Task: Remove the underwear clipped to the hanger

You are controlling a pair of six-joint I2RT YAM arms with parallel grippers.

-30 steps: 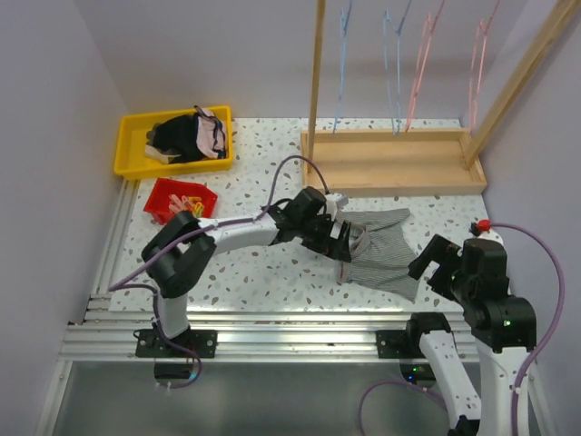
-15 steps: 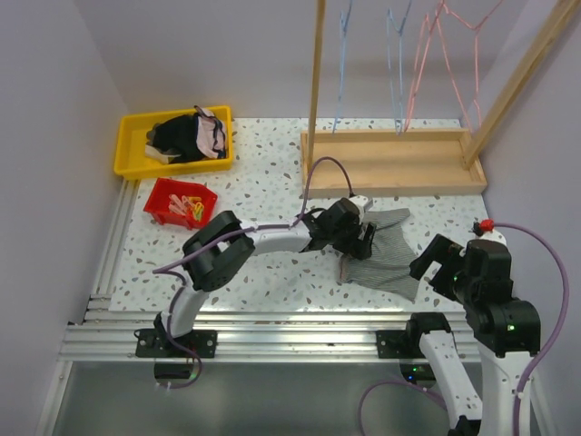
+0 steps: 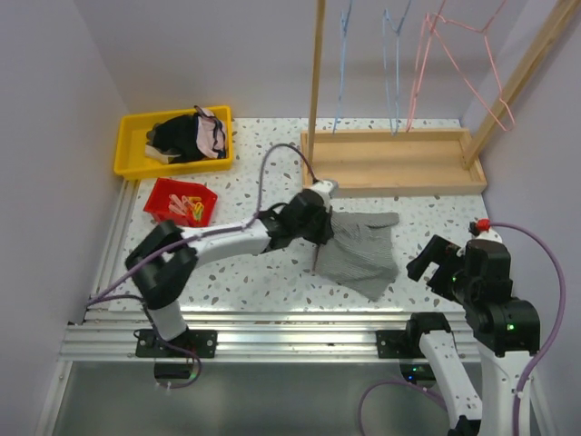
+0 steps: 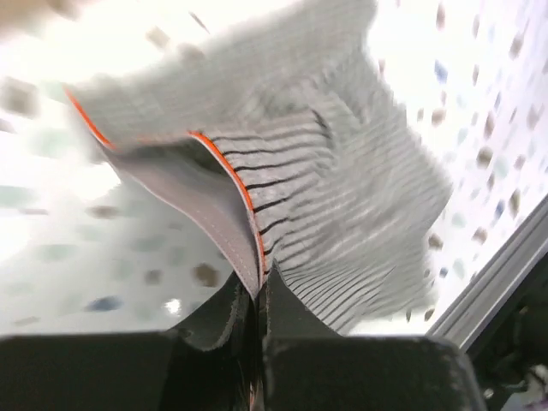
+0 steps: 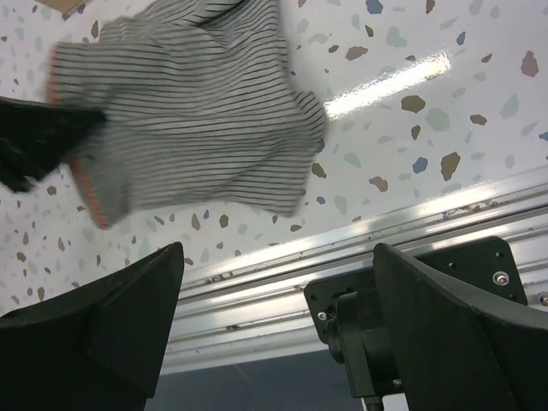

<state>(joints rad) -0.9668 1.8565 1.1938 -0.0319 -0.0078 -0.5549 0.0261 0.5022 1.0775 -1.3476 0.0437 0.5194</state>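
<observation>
The grey striped underwear point(image 3: 359, 247) lies on the speckled table, in front of the wooden rack. My left gripper point(image 3: 320, 227) is at its left edge and shut on the orange-trimmed waistband. In the left wrist view the fingers point(image 4: 257, 300) pinch that band, and the striped cloth point(image 4: 342, 188) spreads beyond them. My right gripper point(image 3: 434, 261) hangs open to the right of the cloth, touching nothing. Its wrist view shows the underwear point(image 5: 188, 111) ahead of the wide-apart fingers point(image 5: 276, 257). The pale pink underwear point(image 3: 211, 134) lies in the yellow tray. A pink hanger point(image 3: 472, 68) hangs bare on the rack.
The yellow tray point(image 3: 132, 162) at the back left also holds a black clothing heap point(image 3: 172, 136). A red bin point(image 3: 168, 195) of clips stands in front of it. The wooden rack base point(image 3: 395, 168) is below the blue hangers point(image 3: 343, 54). An aluminium rail point(image 3: 272, 331) borders the near edge.
My left gripper has shut on the grey underwear's waistband and dragged it left. The pink hanger has swung out to the right. My right arm has barely moved.
</observation>
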